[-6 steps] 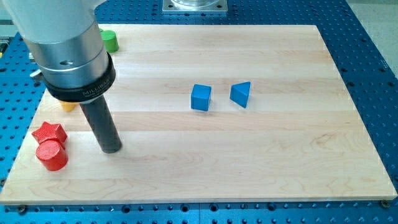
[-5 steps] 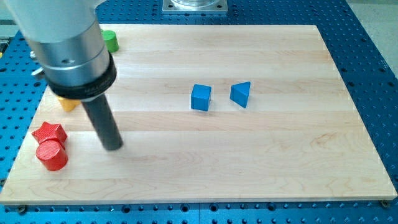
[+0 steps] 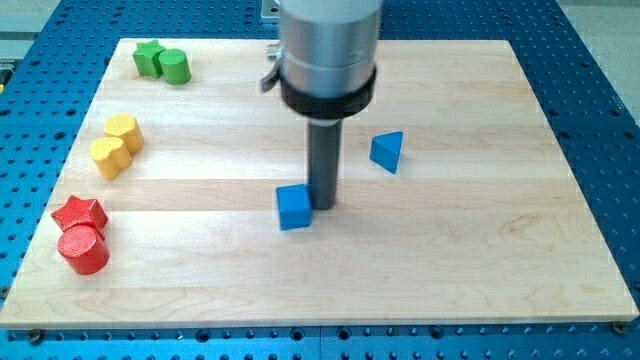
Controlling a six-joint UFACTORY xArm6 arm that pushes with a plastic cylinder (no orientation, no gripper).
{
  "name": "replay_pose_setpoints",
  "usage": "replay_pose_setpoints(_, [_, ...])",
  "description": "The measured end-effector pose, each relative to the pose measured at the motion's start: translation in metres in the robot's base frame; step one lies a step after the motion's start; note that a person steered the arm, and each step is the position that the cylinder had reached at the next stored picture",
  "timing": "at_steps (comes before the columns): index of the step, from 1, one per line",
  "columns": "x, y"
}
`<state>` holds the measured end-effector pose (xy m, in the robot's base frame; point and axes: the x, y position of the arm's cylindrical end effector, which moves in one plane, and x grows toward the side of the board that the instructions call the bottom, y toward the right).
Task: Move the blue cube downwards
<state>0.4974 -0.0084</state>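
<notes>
Blue cube (image 3: 294, 208) sits near board centre, slightly rotated, one corner toward the view's bottom-left; no long axis. My rod stands vertical, my tip (image 3: 322, 206) touching the cube's right side. No jaws, nothing held; blue wedge (image 3: 387, 151) well apart at upper right.

Pale wood board (image 3: 500, 250) on blue perforated table (image 3: 610, 110), grey metal mount (image 3: 271, 9) at top, even light.

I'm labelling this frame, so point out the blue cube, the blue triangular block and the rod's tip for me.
blue cube (image 3: 294, 208), camera view, on its front face.
blue triangular block (image 3: 387, 152), camera view, middle of its visible face.
my tip (image 3: 322, 205), camera view, very end of the rod, against the cube's upper right side.
</notes>
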Motion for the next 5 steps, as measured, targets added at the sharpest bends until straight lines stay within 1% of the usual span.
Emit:
replay_pose_setpoints(1, [-0.042, -0.009])
replay_pose_setpoints(2, [-0.009, -0.024])
replay_pose_setpoints(3, [0.013, 0.013])
replay_pose_setpoints(4, [0.012, 0.011])
replay_pose_setpoints(5, [0.007, -0.024])
